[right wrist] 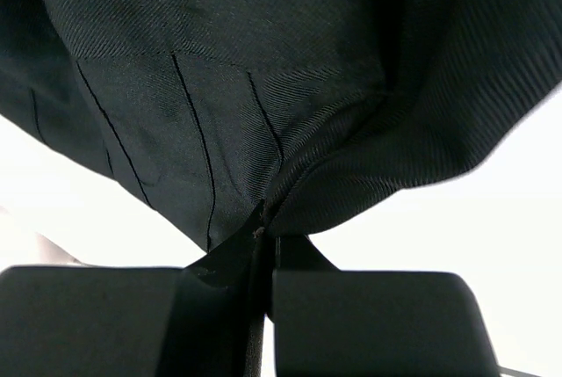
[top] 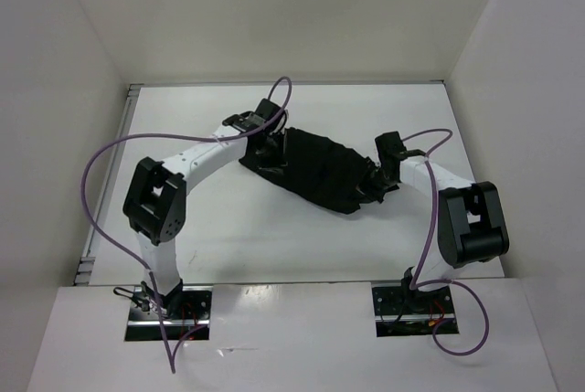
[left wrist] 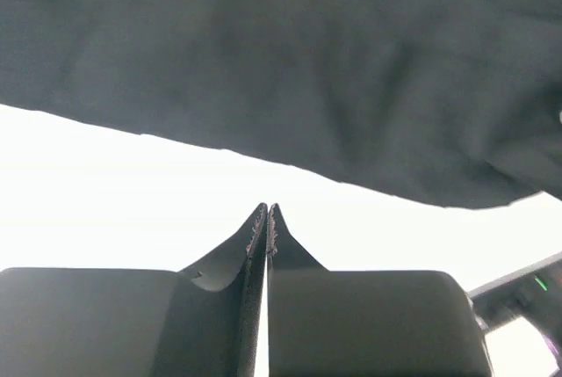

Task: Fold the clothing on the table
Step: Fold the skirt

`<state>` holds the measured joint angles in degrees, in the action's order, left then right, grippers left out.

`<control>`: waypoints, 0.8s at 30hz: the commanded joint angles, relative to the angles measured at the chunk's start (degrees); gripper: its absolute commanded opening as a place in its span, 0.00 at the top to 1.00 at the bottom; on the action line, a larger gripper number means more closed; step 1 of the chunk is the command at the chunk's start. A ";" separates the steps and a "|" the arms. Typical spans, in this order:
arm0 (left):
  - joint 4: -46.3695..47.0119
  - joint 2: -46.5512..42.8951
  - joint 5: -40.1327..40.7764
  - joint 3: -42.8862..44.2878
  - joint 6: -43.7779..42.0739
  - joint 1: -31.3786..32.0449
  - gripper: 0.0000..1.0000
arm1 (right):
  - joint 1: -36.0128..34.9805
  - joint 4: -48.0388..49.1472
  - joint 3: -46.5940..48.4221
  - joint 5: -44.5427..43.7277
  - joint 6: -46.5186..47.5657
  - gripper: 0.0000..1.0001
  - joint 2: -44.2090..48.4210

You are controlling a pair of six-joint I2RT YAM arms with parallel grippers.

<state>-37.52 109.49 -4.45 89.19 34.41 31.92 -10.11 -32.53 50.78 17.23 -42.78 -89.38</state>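
Note:
The black clothing lies bunched in a slanted strip on the middle of the white table. At its left end sits my left gripper. In the left wrist view that gripper is shut with nothing between its fingers, and the clothing hangs just beyond the tips, apart from them. My right gripper is at the clothing's right end. In the right wrist view it is shut on a fold of the ribbed clothing, which spreads up and away from the tips.
White walls enclose the table on the left, back and right. A thin metal rail runs along the left edge. Purple cables loop off both arms over the tabletop.

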 commanded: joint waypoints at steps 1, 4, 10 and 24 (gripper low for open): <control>2.96 -3.67 -9.67 -2.87 -1.28 1.38 0.95 | -0.53 -3.59 2.74 -4.67 -0.02 1.00 1.84; 5.53 -1.13 -14.95 -3.49 -1.28 1.39 0.94 | -0.53 -3.51 2.74 -4.67 -0.02 1.00 1.84; 9.74 5.11 -16.82 -0.34 -1.81 2.44 0.94 | -0.53 -2.97 2.74 -4.67 -0.55 1.00 1.84; 5.96 18.39 -7.84 4.77 -3.04 4.20 0.97 | -1.05 -5.96 9.41 -2.31 -1.60 1.00 11.75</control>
<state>-30.30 125.49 -14.81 94.11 33.17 35.27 -10.24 -36.51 54.48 13.82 -44.10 -85.03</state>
